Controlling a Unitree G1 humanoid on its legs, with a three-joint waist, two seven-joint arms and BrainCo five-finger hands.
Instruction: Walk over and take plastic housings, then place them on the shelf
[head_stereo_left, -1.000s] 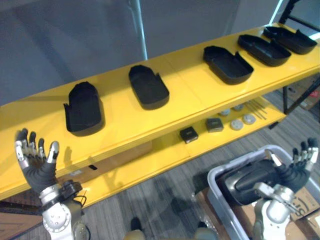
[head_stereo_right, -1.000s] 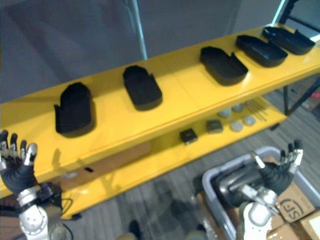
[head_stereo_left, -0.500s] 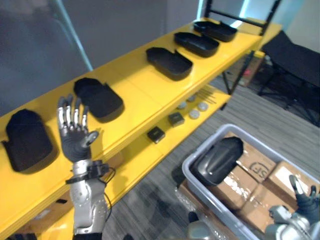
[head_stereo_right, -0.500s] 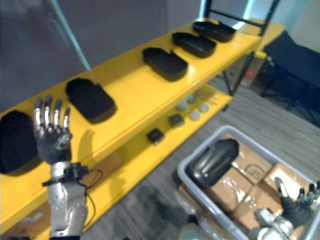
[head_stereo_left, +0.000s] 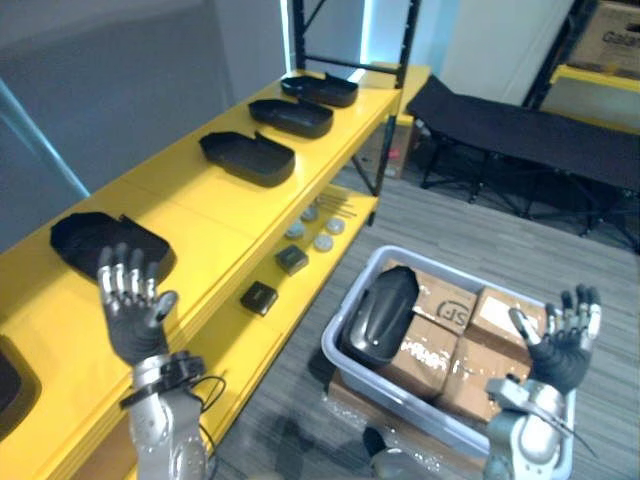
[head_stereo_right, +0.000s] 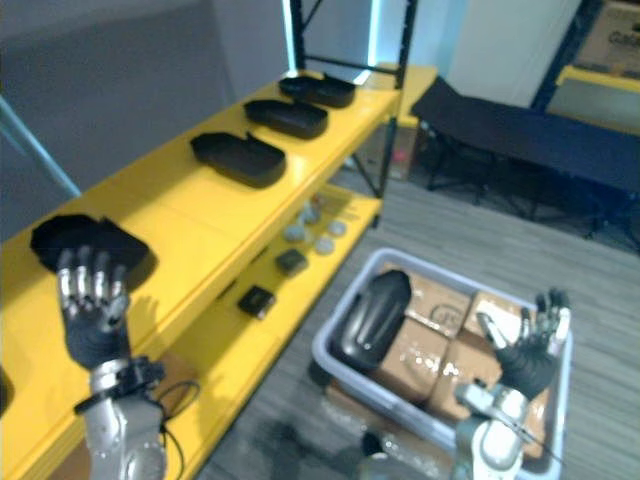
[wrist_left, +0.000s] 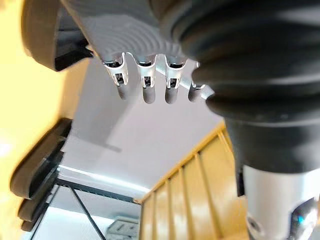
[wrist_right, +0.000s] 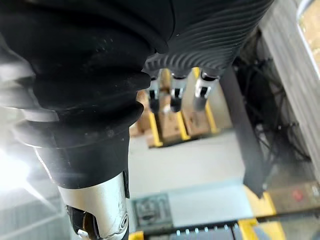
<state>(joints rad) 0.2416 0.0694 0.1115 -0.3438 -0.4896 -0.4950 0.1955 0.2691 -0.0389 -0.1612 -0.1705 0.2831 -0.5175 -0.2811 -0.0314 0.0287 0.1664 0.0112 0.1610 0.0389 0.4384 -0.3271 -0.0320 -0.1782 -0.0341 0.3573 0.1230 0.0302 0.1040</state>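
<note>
Black housing (head_stereo_left: 380, 315) lies in bin (head_stereo_left: 395, 400); left robot hand (head_stereo_left: 135, 328) and right robot hand (head_stereo_left: 560, 355), splayed empty, should straddle its ends.

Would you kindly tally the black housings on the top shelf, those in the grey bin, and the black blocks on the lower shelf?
Housings on top shelf: 5
Housing in grey bin: 1
Black blocks: 2
Total: 8
</note>
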